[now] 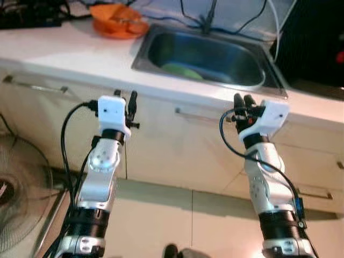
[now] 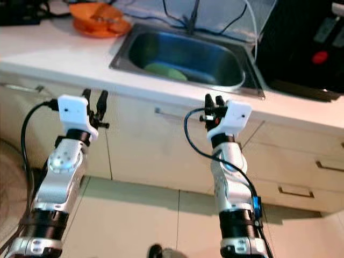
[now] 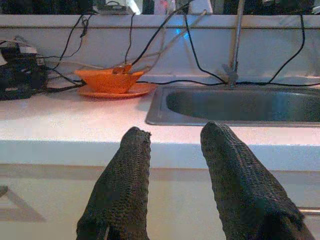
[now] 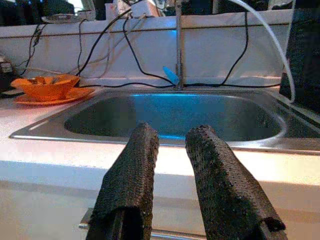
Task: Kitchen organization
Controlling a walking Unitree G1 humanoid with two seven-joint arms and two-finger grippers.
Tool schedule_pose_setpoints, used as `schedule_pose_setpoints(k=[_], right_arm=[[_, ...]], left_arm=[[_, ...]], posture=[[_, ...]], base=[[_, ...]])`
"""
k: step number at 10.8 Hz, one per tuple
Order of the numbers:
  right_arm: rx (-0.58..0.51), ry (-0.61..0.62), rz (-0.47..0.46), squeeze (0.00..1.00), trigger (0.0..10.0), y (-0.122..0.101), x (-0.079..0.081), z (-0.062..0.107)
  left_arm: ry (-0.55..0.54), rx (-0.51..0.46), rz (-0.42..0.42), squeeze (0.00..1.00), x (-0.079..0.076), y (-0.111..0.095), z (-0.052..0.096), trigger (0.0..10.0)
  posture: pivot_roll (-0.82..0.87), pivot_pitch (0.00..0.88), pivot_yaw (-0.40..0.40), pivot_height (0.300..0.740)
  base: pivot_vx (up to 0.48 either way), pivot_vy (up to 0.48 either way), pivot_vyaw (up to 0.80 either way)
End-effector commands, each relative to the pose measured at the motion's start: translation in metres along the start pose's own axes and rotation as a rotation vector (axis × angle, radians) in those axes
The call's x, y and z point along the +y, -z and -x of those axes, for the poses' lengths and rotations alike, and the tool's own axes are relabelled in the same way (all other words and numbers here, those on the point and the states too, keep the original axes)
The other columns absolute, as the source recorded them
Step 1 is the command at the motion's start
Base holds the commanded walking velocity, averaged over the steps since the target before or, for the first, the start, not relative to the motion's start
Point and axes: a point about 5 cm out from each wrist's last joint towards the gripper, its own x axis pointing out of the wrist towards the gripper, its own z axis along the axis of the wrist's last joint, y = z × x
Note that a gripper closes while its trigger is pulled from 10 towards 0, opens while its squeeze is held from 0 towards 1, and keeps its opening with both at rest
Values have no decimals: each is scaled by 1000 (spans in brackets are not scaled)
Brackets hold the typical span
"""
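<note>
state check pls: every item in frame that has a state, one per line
left gripper: open, empty, raised in front of the cabinets below the counter edge
right gripper: open, empty, raised below the sink front
sink: tap not running, green item lying inside
orange bowl: upright on an orange plate, something in it, unclear what
cabinet drawers: closed
fan: on the floor; cannot tell if running

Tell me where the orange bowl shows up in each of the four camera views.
Left eye view: orange bowl at top, left of the sink.
Right eye view: top left corner.
Left wrist view: left of middle, on the counter.
Right wrist view: far left, beside the sink.
Shared landmark: the sink.
</note>
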Motion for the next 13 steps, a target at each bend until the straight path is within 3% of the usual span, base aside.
schedule_pose_setpoints(k=[1, 7, 13], right_arm=[[-4, 11, 3, 0, 10000, -2, -2, -1], [-2, 4, 1, 0, 10000, -1, -1, 0], [6, -21, 12, 0, 10000, 1, 4, 0]], left_arm=[[4, -5, 2, 0, -2, -3, -1, 10000], [-45, 11, 1, 0, 6, -2, -1, 10000], [-65, 11, -3, 0, 9, -2, -1, 10000]], posture=[[37, 71, -138, 740], [38, 74, -138, 740], [42, 67, -139, 740]], base=[[0, 0, 0], [0, 0, 0], [270, 0, 0]])
